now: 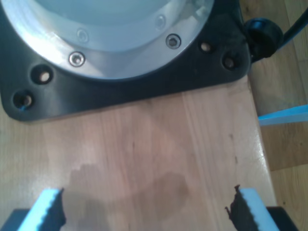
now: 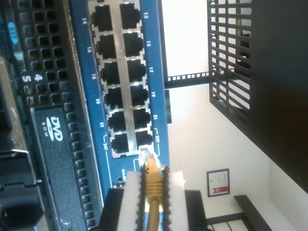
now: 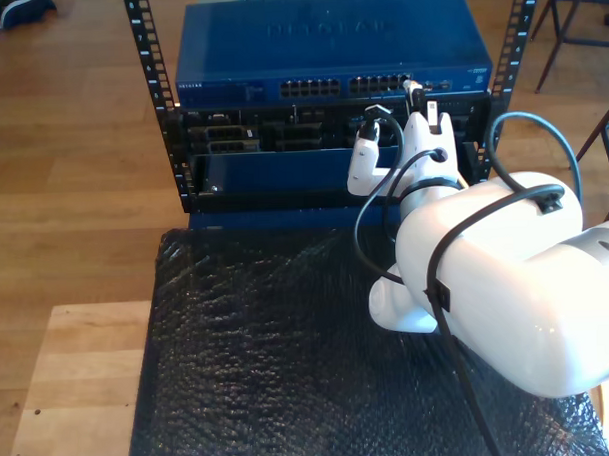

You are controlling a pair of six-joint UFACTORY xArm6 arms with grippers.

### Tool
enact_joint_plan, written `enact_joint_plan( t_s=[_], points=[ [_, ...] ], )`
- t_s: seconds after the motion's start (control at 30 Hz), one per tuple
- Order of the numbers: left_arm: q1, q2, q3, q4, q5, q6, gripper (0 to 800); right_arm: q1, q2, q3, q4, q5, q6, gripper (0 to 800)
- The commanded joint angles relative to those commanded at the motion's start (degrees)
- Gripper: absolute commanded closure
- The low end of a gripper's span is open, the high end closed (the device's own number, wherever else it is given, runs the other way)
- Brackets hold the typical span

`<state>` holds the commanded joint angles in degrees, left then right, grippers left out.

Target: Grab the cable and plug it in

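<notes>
My second gripper [image 2: 153, 185] has its white padded fingers [image 2: 131, 202] squeezed on the thin yellow cable [image 2: 153, 211], just behind its small clear plug [image 2: 146, 156], low in the frame by the blue switch [image 2: 159, 72]. The cable looks light and bendy, the clip easy to break, so holding near the plug is best. My first gripper [image 1: 144, 207] hangs wide open and empty over the wooden tabletop [image 1: 159, 144].

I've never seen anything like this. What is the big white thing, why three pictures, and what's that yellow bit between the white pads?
The big white thing is a robot arm, seen by a camera off the arms. The other two pictures come from cameras on each arm's jaws. My second gripper is shut on the cable, a thin yellow network lead, with its plug right at the ports of the blue network switch in a rack. My first gripper hangs open over a wooden table, beside a black base plate.
</notes>
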<state>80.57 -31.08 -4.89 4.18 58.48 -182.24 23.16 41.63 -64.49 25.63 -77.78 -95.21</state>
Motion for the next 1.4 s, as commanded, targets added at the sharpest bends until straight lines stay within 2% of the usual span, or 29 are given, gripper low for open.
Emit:
enact_joint_plan(
  t_s=[1.4],
  points=[
    [0.0, 0.0, 0.0, 0.0, 0.0, 0.0, 0, -0.09, 1.67, -2.81, -0.18, 1.23, 0.18, 800]
  ],
)
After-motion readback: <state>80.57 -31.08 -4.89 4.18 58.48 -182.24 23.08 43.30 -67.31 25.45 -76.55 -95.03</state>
